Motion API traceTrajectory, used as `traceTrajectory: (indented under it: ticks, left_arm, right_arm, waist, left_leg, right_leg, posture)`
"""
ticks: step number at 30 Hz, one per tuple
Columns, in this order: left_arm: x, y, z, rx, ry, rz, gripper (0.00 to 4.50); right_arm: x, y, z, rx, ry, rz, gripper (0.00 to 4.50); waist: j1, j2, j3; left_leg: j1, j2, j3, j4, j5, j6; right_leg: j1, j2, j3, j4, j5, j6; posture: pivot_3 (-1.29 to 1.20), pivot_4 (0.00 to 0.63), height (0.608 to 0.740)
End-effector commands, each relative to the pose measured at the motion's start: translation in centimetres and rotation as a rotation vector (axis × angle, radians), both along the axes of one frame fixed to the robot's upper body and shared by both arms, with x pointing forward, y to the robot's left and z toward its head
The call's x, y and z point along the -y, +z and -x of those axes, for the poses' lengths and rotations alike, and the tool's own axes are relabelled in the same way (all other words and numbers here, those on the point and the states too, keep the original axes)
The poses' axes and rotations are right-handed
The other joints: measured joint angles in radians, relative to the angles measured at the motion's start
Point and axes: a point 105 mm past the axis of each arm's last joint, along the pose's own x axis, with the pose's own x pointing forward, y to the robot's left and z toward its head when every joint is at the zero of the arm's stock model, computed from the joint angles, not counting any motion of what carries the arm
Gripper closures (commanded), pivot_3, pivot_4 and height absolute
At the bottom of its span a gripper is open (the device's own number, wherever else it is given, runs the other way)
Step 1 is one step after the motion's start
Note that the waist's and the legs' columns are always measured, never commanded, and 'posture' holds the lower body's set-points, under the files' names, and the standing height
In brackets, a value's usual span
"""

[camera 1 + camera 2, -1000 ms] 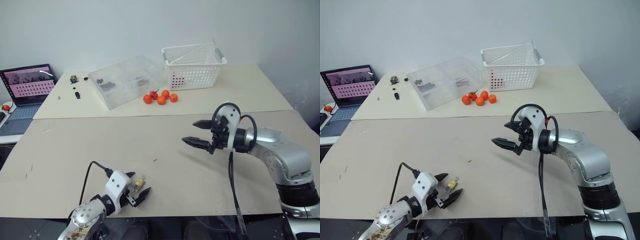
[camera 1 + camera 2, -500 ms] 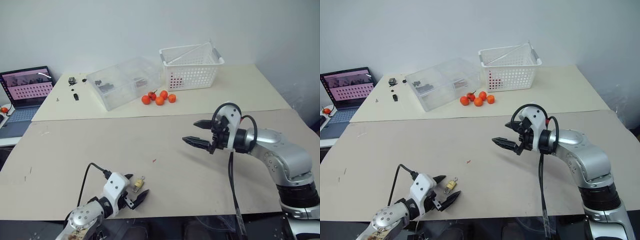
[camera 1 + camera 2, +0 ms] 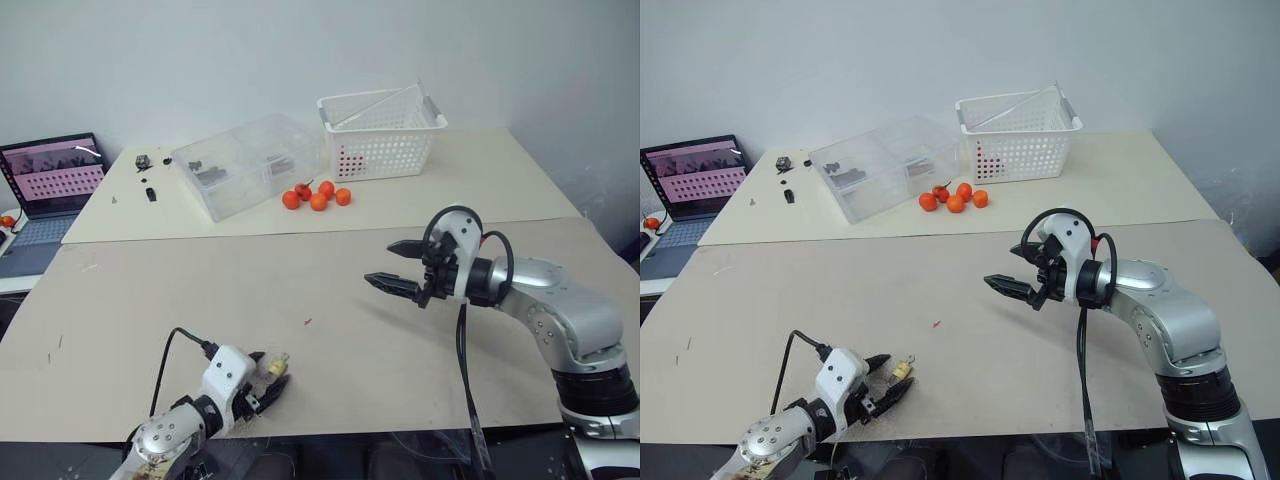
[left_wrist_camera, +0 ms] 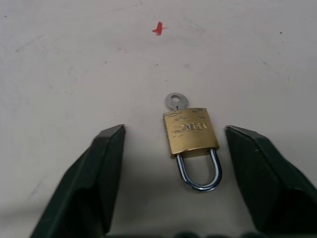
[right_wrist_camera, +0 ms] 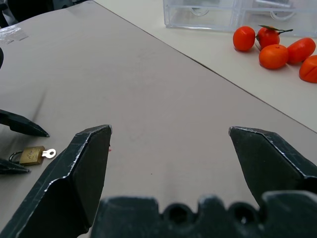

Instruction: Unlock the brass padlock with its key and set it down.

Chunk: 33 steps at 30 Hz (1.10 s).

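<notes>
Broadly, the table (image 3: 130,300) carries, at its far side, a white basket (image 3: 384,133) at about 1 o'clock, a clear box (image 3: 248,162) at 11, and a few oranges (image 3: 318,196) just in front of both. The right gripper (image 3: 394,265), at 3 o'clock from the table's middle, hangs above the surface with its fingers spread wide and nothing between them. The left gripper (image 3: 266,371) sits low at 7 o'clock, its fingers (image 4: 104,173) standing apart on either side of the padlock (image 4: 190,133) without touching it. The padlock lies flat on the table, shackle closed and toward the wrist, key (image 4: 175,102) in its far end. By my reading, the task is barely begun: the lock is neither grasped nor opened, so gripping, turning the key and setting down all remain.
</notes>
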Motion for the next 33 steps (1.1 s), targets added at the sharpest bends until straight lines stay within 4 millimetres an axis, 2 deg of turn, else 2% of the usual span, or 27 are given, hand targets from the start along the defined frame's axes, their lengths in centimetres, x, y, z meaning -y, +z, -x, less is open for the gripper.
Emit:
traceTrajectory:
  ticks: [1, 3, 4, 9, 12, 16, 20, 21, 26, 29, 33]
  left_arm:
    - [0.1, -0.9, 0.5, -0.046, -0.001, 0.012, 2.82]
    - [0.1, -1.0, 0.4, -0.048, 0.0, 0.014, 3.59]
    - [0.1, -1.0, 0.4, -0.049, 0.0, 0.015, 3.71]
    - [-0.6, -0.6, -0.2, -0.028, 0.008, 0.015, 3.71]
    - [-2.1, 0.7, -1.9, 0.006, 0.028, 0.017, 3.71]
    - [-4.7, 2.7, -4.3, 0.042, -0.038, -0.039, 3.71]
    - [-5.4, 5.2, -6.7, 0.06, -0.184, -0.037, 3.71]
    - [-5.3, 5.8, -7.2, 0.058, -0.217, -0.026, 3.71]
    - [-3.6, 9.1, -9.4, 0.013, -0.412, 0.079, 3.71]
    - [-2.1, 10.6, -9.7, -0.044, -0.582, 0.118, 3.71]
    - [0.3, 11.6, -9.6, -0.116, -0.789, 0.128, 3.71]
  right_arm:
    - [0.0, 1.1, 0.2, 0.061, 0.007, -0.011, 0.0]
    - [0.1, 1.1, 0.1, 0.061, 0.007, -0.011, 0.0]
    - [0.1, 1.1, 0.1, 0.061, 0.007, -0.011, 0.0]
    - [0.0, 1.0, 0.1, 0.063, 0.007, -0.01, 0.0]
    - [-0.2, 1.0, 0.1, 0.065, 0.01, -0.011, 0.0]
    - [-0.3, 1.0, 0.3, 0.07, 0.019, -0.005, 0.0]
    - [0.2, 1.1, 0.3, 0.087, 0.019, 0.022, 0.0]
    - [0.3, 1.0, 0.4, 0.091, 0.019, 0.028, 0.0]
    - [0.3, 0.6, 0.8, 0.103, 0.031, 0.063, 0.0]
    - [-0.3, 0.4, 1.4, 0.127, 0.059, 0.099, 0.0]
    - [-0.2, 0.0, 2.3, 0.192, 0.103, 0.195, 0.0]
  waist:
    - [0.001, 0.0, 0.0]
    - [0.003, 0.0, 0.0]
    - [0.003, 0.0, 0.0]
    - [0.004, 0.0, 0.0]
    - [0.005, 0.0, 0.0]
    - [0.004, 0.002, -0.001]
    - [0.002, 0.003, -0.002]
    - [0.002, 0.003, -0.002]
    - [-0.001, 0.001, -0.001]
    - [-0.009, 0.001, -0.001]
    - [-0.016, 0.0, 0.0]
  left_leg:
    - [0.0, 0.0, 0.0, 0.0, 0.0, 0.0]
    - [0.0, 0.0, 0.0, 0.001, -0.001, -0.001]
    - [0.0, 0.0, 0.0, 0.001, -0.001, -0.001]
    - [0.0, 0.0, 0.0, 0.001, -0.001, -0.001]
    - [0.0, 0.001, 0.001, 0.001, -0.001, -0.001]
    - [0.002, 0.005, 0.001, 0.001, -0.001, -0.001]
    - [0.001, 0.004, 0.001, 0.001, -0.001, -0.001]
    - [0.001, 0.003, 0.001, 0.001, -0.001, -0.001]
    - [0.001, 0.001, 0.002, 0.001, -0.001, -0.001]
    - [0.001, 0.001, 0.002, 0.001, -0.001, -0.001]
    - [0.001, 0.001, 0.002, 0.002, -0.001, -0.001]
  right_leg:
    - [0.0, 0.0, 0.0, 0.0, 0.0, 0.0]
    - [0.0, 0.0, 0.0, 0.0, 0.0, 0.0]
    - [0.0, 0.0, 0.0, 0.0, 0.0, 0.0]
    - [0.0, 0.0, 0.0, 0.0, 0.0, 0.0]
    - [0.001, 0.0, -0.001, 0.0, -0.002, 0.003]
    - [0.0, 0.004, -0.003, 0.001, -0.002, 0.004]
    - [-0.001, 0.005, -0.004, 0.001, -0.001, 0.001]
    - [-0.001, 0.003, -0.004, 0.001, 0.002, -0.003]
    - [-0.001, 0.001, -0.004, 0.0, 0.002, -0.002]
    - [-0.001, 0.002, -0.004, 0.001, 0.002, -0.002]
    - [-0.001, 0.005, -0.004, 0.001, 0.002, -0.001]
  posture:
    - [0.0, 0.15, 0.74]
    - [0.0, 0.15, 0.74]
    - [0.0, 0.15, 0.74]
    - [0.0, 0.15, 0.74]
    - [0.0, 0.15, 0.74]
    - [0.0, 0.15, 0.74]
    - [0.0, 0.15, 0.74]
    - [0.0, 0.15, 0.74]
    - [0.0, 0.15, 0.74]
    - [0.0, 0.15, 0.74]
    - [0.0, 0.15, 0.74]
